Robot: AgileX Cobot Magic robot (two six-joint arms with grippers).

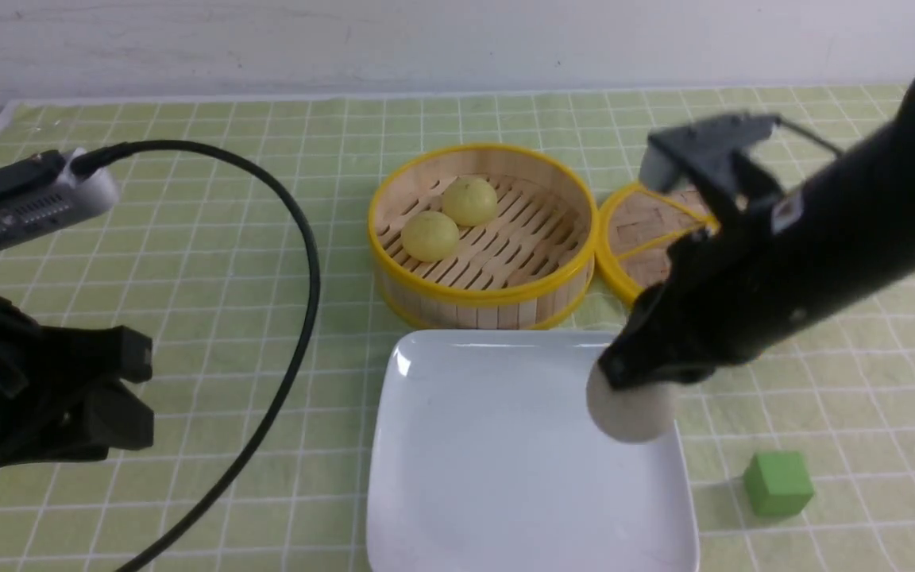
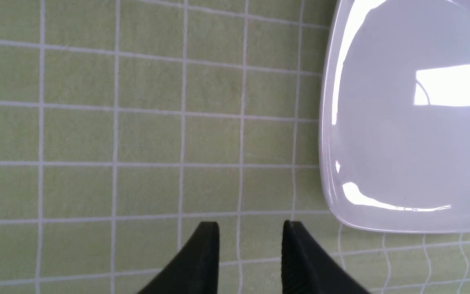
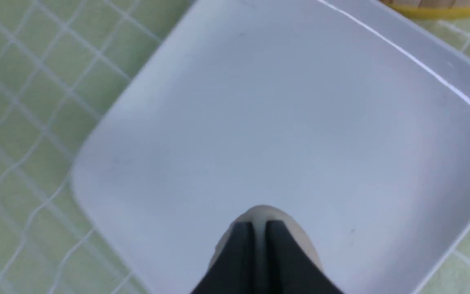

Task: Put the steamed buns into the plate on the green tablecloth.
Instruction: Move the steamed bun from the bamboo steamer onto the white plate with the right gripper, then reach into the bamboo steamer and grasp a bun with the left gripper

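A greyish-beige steamed bun hangs over the right side of the white square plate, pinched by my right gripper. In the right wrist view the jaws of the right gripper stand nearly together on the bun, above the plate. Two pale yellow steamed buns sit in the bamboo steamer. My left gripper stands open and holds nothing, over the green tablecloth left of the plate.
The steamer's woven lid lies to the right of the steamer, partly behind my right arm. A green cube sits on the cloth right of the plate. A black cable loops over the left half of the table.
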